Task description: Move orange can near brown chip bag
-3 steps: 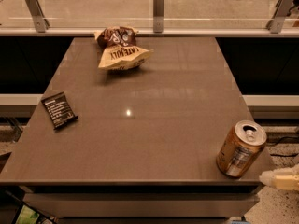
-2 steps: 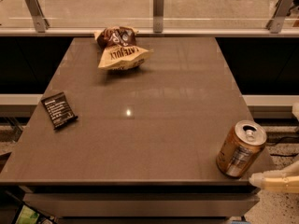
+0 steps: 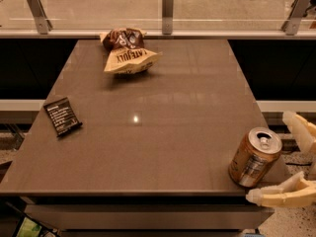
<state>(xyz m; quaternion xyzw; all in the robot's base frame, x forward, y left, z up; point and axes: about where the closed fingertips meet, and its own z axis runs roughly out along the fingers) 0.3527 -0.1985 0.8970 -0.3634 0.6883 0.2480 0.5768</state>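
The orange can (image 3: 254, 157) stands upright at the table's front right corner, silver top and pull tab showing. My gripper (image 3: 284, 157) is at the right edge of the view, open. One cream fingertip (image 3: 264, 195) lies just in front of the can and the other finger (image 3: 297, 129) is behind and to its right. The fingers do not yet have the can between them. The brown chip bag (image 3: 126, 51) lies at the far side of the table, left of centre, dark brown top and cream-yellow lower part.
A small flat black packet (image 3: 62, 116) lies near the left edge of the brown table (image 3: 148, 142). A glass rail with metal posts (image 3: 168, 4) runs along the far edge. The can sits close to the table's front and right edges.
The gripper has come further into view from the right, its fingers now nearing the can. The can, bag and packet have not moved.
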